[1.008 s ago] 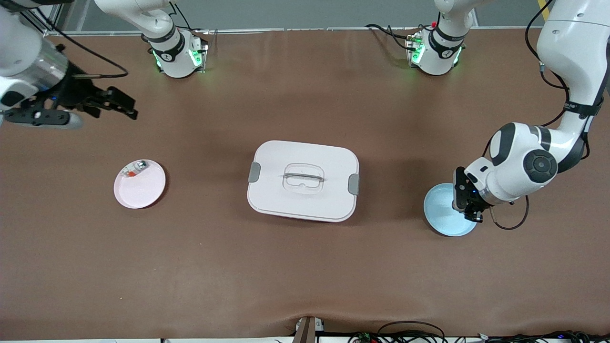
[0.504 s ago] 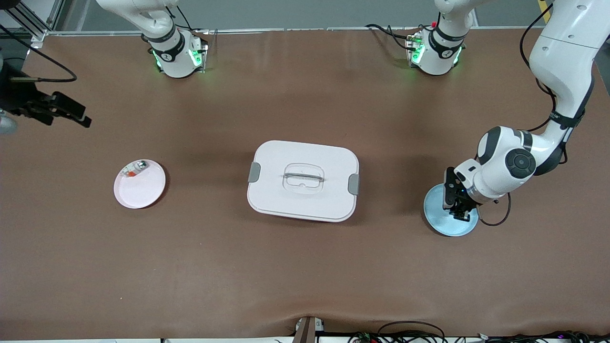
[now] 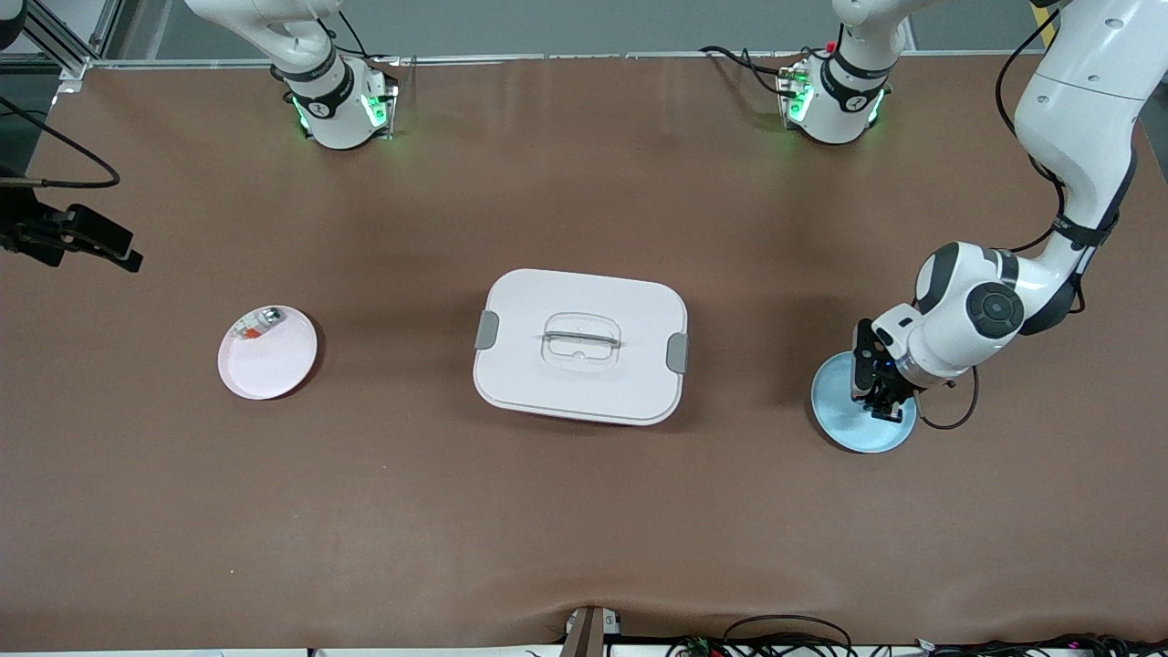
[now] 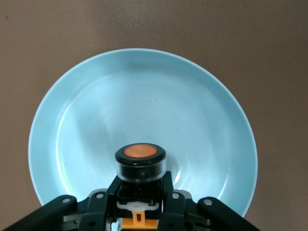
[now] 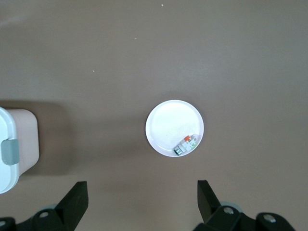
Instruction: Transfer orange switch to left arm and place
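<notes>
Left wrist view shows the orange switch (image 4: 140, 155) clamped in the left gripper (image 4: 141, 192), low over the blue plate (image 4: 86, 110) inside its rim. The box (image 3: 580, 345) sits mid-table, bare mat all round. The right gripper (image 5: 142, 199), fingers spread wide, hangs above the table's edge, the pink plate (image 3: 274, 360) below.
</notes>
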Tool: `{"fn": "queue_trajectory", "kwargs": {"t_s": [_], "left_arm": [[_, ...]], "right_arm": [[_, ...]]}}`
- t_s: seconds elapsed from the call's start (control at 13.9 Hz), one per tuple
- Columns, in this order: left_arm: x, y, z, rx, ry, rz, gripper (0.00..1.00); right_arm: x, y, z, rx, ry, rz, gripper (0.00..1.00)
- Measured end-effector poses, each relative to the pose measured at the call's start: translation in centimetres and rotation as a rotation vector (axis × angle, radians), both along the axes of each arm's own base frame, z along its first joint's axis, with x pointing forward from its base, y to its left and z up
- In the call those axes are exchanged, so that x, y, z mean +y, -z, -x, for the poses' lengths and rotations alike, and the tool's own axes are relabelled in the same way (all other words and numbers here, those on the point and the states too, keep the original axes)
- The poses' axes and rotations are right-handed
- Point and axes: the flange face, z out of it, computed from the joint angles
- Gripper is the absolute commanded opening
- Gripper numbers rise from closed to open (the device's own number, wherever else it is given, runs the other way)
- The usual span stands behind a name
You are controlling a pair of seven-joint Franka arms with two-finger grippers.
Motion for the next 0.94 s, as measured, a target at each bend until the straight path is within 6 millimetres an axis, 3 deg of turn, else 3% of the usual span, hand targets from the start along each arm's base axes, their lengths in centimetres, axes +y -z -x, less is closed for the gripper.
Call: {"fn": "queue_trajectory", "kwargs": {"t_s": [0.14,0.58,0.72,0.94], "left_arm": [[0.0,0.1,0.1,-0.001,-0.004,0.002,1.0],[0.1,-0.5,-0.4,-0.019,-0.065,0.011,1.0],[1.0,-2.4,-1.2,-0.045,-0.114,0.0,1.0],[2.3,-7.6,-2.4,-0.001,-0.259,-0.056,1.0]], "right_arm": [[-0.2,0.1,-0.1,0.002,-0.004,0.0,1.0],[0.2,0.0,-0.2,-0.001,-0.012,0.0,1.0],[0.1,-0.1,-0.2,-0.002,-0.01,0.0,1.0],[0.5,-0.1,-0.2,-0.001,-0.019,-0.001,1.0]]}}
